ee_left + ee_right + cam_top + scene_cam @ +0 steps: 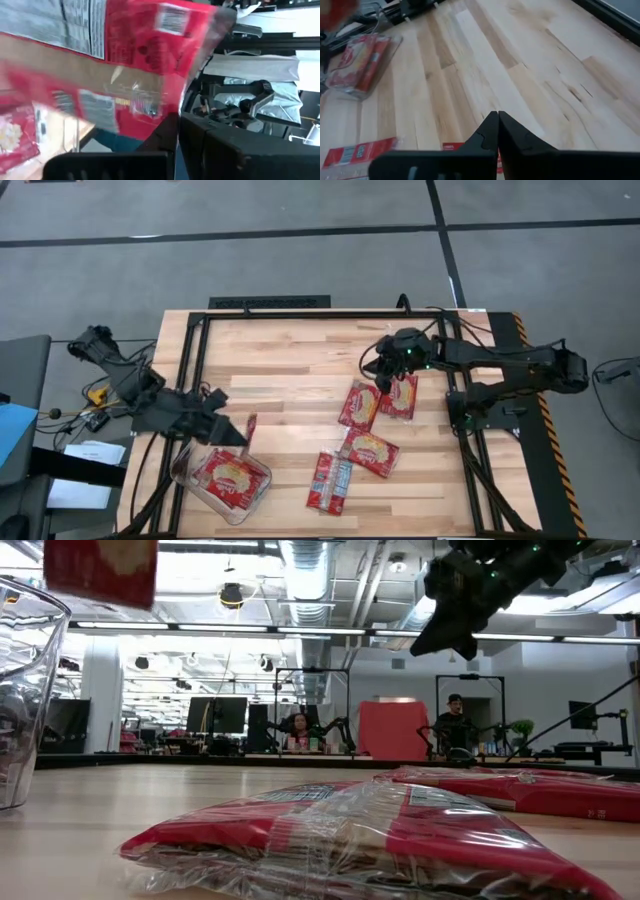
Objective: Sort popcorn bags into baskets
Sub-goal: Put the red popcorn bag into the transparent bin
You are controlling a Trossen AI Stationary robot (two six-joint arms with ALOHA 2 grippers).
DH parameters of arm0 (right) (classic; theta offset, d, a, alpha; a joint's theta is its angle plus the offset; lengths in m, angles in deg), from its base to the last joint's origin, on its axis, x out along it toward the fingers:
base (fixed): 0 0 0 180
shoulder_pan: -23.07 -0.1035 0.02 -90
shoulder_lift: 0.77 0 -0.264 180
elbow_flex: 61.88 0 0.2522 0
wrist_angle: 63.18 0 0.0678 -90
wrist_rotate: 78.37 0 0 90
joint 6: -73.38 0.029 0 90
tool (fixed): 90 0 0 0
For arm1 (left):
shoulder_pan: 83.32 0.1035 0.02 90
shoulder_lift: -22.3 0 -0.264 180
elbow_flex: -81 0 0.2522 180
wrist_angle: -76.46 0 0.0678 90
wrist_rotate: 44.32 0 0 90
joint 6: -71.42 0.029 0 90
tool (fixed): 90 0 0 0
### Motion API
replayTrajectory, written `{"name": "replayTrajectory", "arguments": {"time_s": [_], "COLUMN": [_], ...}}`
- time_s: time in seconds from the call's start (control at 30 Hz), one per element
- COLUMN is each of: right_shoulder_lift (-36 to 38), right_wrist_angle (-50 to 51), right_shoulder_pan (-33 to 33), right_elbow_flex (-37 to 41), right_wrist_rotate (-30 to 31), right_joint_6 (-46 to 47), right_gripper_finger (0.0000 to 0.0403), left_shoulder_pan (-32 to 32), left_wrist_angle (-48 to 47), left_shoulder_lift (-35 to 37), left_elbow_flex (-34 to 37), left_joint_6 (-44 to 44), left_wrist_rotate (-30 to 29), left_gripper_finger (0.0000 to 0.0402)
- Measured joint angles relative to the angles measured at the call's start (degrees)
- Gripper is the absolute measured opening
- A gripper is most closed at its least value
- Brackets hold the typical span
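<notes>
My left gripper (236,440) is shut on a red popcorn bag (250,430) and holds it over the clear plastic tub (190,476) at the table's near left. One red packet (228,476) lies flat inside the tub. My right gripper (384,376) hovers shut and empty over two packets (402,398) (357,406) lying flat at the table's centre right. Two more packets (370,451) (330,482) lie flat nearer the front edge. The low view shows the held bag (100,565) above the tub's rim (40,600). My left gripper pinches the red bag between its two fingers at one edge (150,122), as the left wrist view shows. The bag (125,60) is lifted clear of the table and tub, and stands on edge seen from above.
A black metal frame (300,314) runs round the table's far and side edges. Bare wood (290,370) lies between the tub and the loose packets. Beyond the table, the low view shows people seated at desks (298,732) and other robot arms.
</notes>
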Motion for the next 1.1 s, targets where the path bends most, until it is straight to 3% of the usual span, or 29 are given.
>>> {"name": "replayTrajectory", "arguments": {"time_s": [0.23,0.47,0.73,1.1], "right_shoulder_lift": [0.0,0.0,0.0,0.02], "right_wrist_angle": [0.02,0.02,0.03,0.09], "right_shoulder_pan": [-4.97,-10.62,-14.4,-15.29], "right_elbow_flex": [0.0,0.0,0.0,0.0], "right_wrist_rotate": [4.6,11.4,14.18,14.31], "right_joint_6": [5.75,10.76,13.19,15.13], "right_gripper_finger": [0.0023,0.0035,0.0016,0.0035], "left_shoulder_pan": [-9.55,-14.96,-15.99,-17.43], "left_wrist_angle": [-0.79,-6.07,-6.36,-6.95], "left_shoulder_lift": [-2.84,-4.75,-4.9,-9.89], "left_elbow_flex": [-0.02,0.02,0.48,0.55], "left_joint_6": [-5.4,-7.58,-7.61,-8.13], "left_wrist_rotate": [-3.37,-5.06,-5.91,-3.44], "left_gripper_finger": [0.0,0.0,0.0,0.0]}}
